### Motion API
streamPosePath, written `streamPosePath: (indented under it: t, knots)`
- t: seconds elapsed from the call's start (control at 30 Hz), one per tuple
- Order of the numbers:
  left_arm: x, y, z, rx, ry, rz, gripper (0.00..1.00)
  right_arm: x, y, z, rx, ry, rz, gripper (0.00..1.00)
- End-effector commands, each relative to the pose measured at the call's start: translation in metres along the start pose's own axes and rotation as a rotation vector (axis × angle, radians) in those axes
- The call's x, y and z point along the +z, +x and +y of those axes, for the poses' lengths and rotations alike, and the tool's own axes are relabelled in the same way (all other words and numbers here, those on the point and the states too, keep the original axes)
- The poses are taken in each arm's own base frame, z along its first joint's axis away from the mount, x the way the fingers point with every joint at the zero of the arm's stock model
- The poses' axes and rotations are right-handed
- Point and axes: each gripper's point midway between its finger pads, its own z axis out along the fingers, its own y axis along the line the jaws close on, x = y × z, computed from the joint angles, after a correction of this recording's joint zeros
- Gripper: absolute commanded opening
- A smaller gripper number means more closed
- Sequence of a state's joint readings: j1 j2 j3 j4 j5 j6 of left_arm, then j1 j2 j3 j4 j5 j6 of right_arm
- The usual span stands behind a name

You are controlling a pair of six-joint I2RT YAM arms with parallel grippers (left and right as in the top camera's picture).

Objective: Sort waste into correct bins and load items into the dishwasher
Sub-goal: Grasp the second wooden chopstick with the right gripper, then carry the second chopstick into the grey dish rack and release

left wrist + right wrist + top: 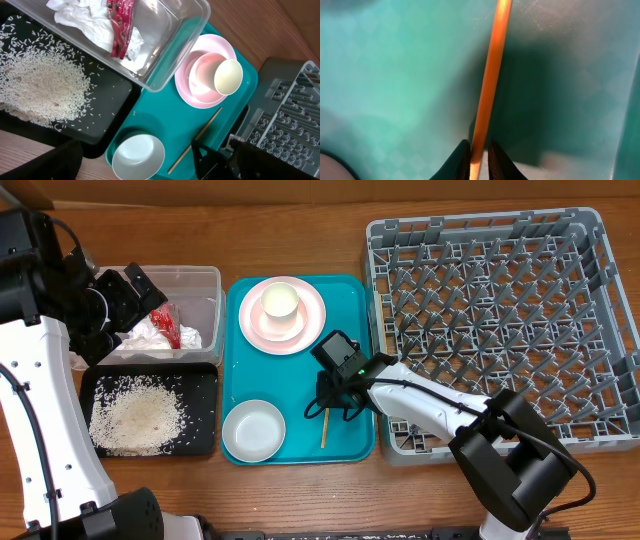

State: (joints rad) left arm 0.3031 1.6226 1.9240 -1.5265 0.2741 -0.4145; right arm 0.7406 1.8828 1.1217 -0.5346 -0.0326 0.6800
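Right gripper (479,158) has its fingers either side of a thin wooden stick (490,75) at the front right of the teal tray (300,385). Left gripper (138,300) is spread wide over the clear tub (205,310), which holds the napkin (85,20) and red wrapper (120,25). Rice (135,415) lies in the black tray (202,392).

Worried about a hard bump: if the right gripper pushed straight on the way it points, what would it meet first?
Probably the floor of the teal tray: the right gripper points down at it, fingers either side of the wooden stick lying there. How big the gap is, I cannot tell.
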Motion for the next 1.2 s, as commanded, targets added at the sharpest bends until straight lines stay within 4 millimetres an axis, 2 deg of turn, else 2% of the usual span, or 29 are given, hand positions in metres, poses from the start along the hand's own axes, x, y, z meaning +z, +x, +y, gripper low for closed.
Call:
streamPosePath:
  t: [0.0,0.4,0.67,0.93,1.17]
  knots:
    - [-0.004,-0.002,-0.002,0.019,0.011,-0.013,1.0,-0.006,-0.006,-0.003,-0.01,0.027,-0.04,0.16]
    - [-0.004,-0.002,-0.002,0.019,0.012,-0.013,1.0,-0.008,-0.024,-0.009,-0.01,0.073,-0.137,0.16]
    - [-0.004,-0.002,-0.002,0.019,0.011,-0.013,1.0,-0.007,-0.024,-0.009,-0.01,0.077,-0.139,0.16]
    - [-0.004,-0.002,-0.002,0.019,0.011,-0.013,1.0,0.006,-0.022,-0.012,-0.012,0.089,-0.124,0.16]
    - [-0.004,-0.002,-0.002,0.019,0.012,-0.013,1.0,0.007,-0.021,-0.013,-0.012,0.091,-0.121,0.16]
